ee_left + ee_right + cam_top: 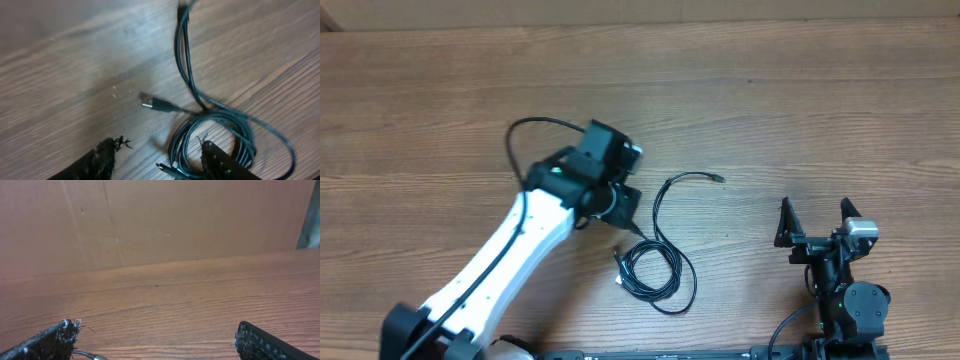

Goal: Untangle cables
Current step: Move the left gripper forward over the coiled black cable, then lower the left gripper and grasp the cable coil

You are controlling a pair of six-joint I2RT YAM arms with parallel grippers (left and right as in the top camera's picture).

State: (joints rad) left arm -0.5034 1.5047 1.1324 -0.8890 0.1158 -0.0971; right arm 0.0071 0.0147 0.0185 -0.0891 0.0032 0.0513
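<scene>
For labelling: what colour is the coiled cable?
The thin coiled cable is black; see left wrist view.

overhead: top-down | left wrist: close on cables, shared | right wrist: low

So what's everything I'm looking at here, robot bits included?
cables: count unclear, one tangled bundle, black, middle of the table
table: one, brown wood, under everything
wall panel: one, plain brown, behind the table
left arm: one, white, reaching to the bundle
right arm: one, black, at the right, apart from the bundle
left end effector: one, black, open over the bundle's edge
right end effector: one, black, open, holding nothing
</scene>
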